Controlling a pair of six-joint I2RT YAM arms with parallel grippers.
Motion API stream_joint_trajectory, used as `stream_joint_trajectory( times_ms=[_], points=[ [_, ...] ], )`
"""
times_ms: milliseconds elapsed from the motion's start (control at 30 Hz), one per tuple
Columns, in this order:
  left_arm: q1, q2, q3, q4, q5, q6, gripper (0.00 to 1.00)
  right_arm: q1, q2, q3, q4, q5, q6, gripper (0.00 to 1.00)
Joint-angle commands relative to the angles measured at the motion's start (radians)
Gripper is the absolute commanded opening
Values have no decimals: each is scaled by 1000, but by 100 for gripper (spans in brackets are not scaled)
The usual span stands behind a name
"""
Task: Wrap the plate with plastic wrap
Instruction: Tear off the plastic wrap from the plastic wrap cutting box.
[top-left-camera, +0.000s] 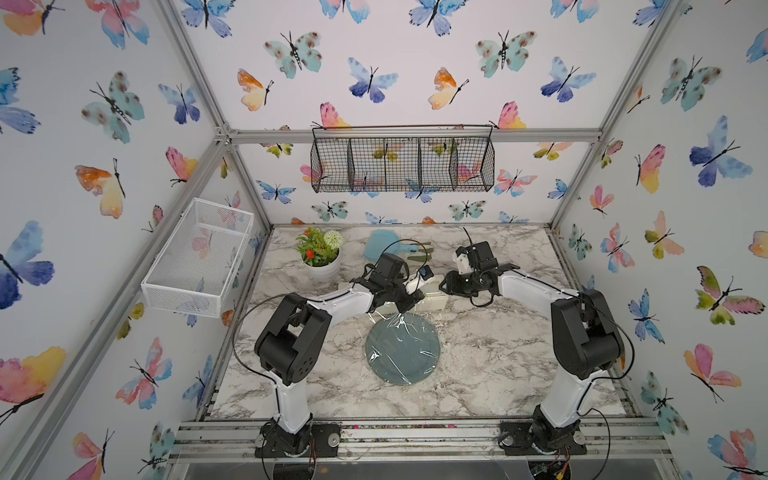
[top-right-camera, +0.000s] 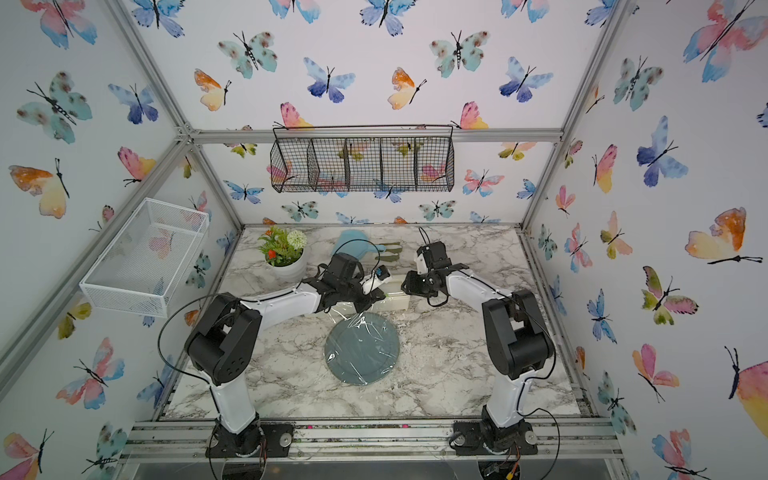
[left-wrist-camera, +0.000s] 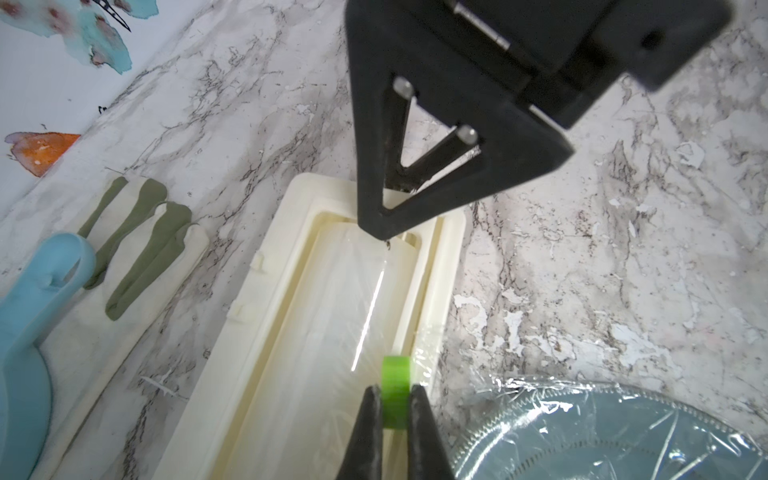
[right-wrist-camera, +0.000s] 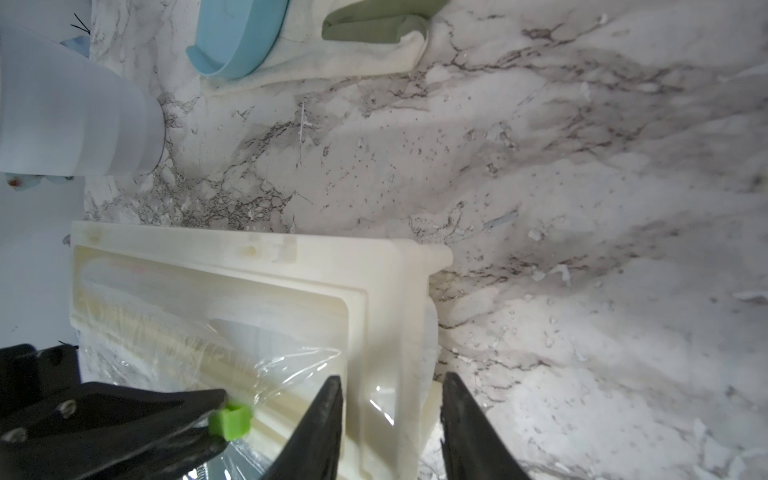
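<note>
- left arm (top-left-camera: 291, 340): white links, blk joint housings, thin blk cable alongside
- right arm (top-left-camera: 582, 332): same white/blk build, blk cable
- left gripper (left-wrist-camera: 395, 390): blk, tapered fingers (left-wrist-camera: 370, 432), silver screws in body

Marble-pattern tabletop (top-left-camera: 498, 353), grey veins on white, with pale chipped flecks right of centre.
- Centre front: plate (top-left-camera: 402, 349) lying flat, plastic wrap (top-left-camera: 384, 328) over it.
- Just behind the plate: long cream box (top-left-camera: 434, 300) lying flat, green slider (left-wrist-camera: 395, 386) on its edge.
- Back left: white plant pot (top-left-camera: 323, 271), upright.
- Back centre: cream cloth (left-wrist-camera: 137, 266), bearing a light-blue dustpan (top-left-camera: 380, 245) and dark green pieces (left-wrist-camera: 141, 232).
</note>
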Motion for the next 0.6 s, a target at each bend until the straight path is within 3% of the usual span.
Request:
stream_joint_trajectory(
  times_ms=[0, 300, 567],
  points=[
    [6, 112, 21, -50, -20, 11, 0, 0, 101, -10, -94, 160, -16, 37],
    [29, 249, 181, -106, 30, 10, 0, -9, 206, 79, -116, 204, 9, 35],
    [29, 208, 129, -102, -3, 25, 0, -13, 256, 104, -146, 259, -1, 34]
  ],
)
